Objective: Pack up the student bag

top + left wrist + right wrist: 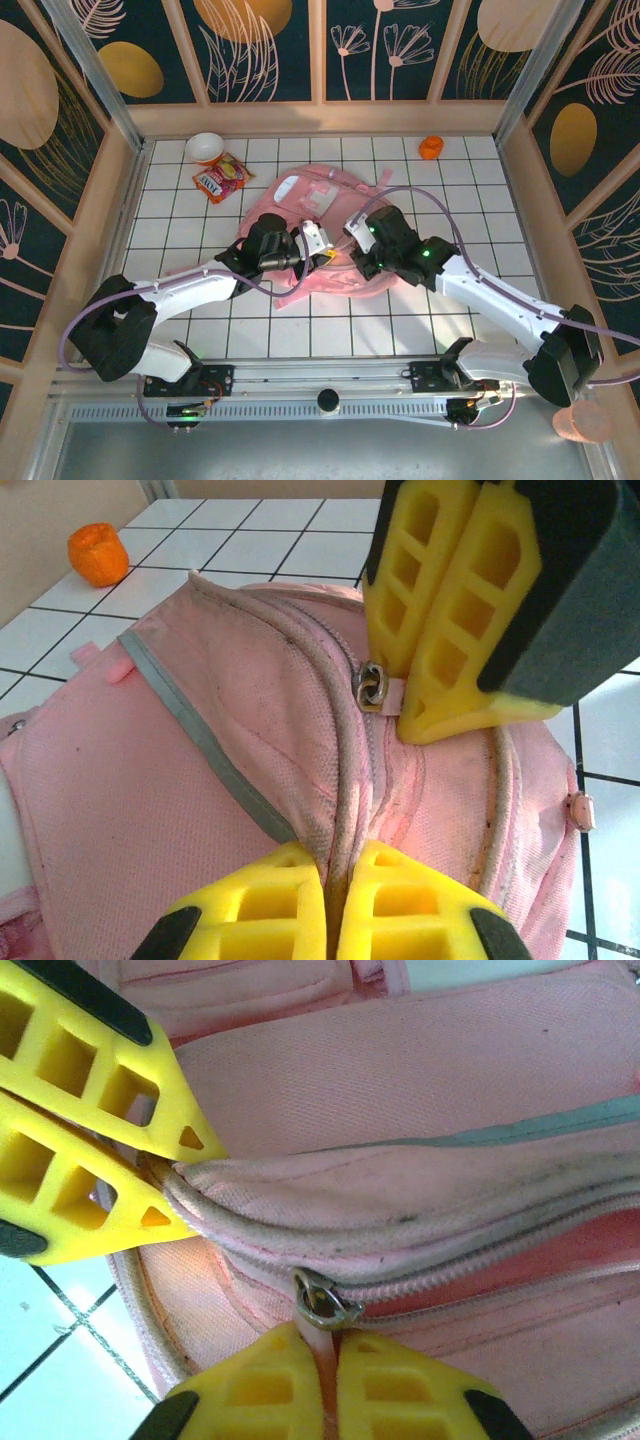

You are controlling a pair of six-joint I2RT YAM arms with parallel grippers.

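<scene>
1. Your student bag [300,200] lies flat in the middle of the tiled counter [450,200], between both arms.
2. Your left gripper [333,890] has its jaws clenched on the bag's piped seam [345,810].
3. Your right gripper [330,1365] has its jaws grasping the zipper pull [325,1305].

Bright, even light from above. The white tiles [380,335] shine at the lower middle. Close up, the student bag [150,780] looks sharp, with soft shadows.
</scene>
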